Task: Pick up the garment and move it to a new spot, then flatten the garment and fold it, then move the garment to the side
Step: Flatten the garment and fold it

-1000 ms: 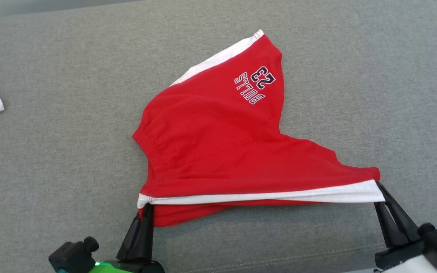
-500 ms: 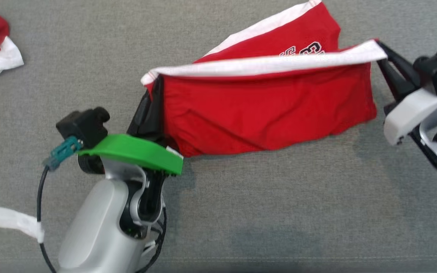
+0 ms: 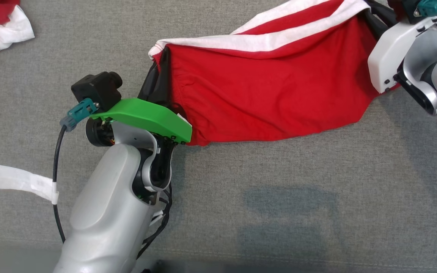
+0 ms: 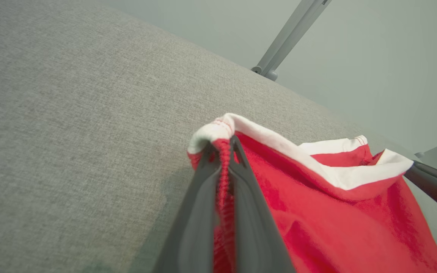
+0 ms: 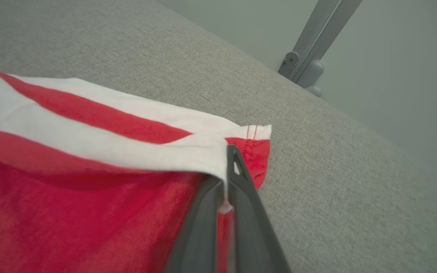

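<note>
No writing, number or brand can be read. The red shorts show plain red cloth and white bands without legible print, and the white tape tag on the black cable is too blurred to tell any lettering.

Left end effector, right end effector closed; arms apart
</note>
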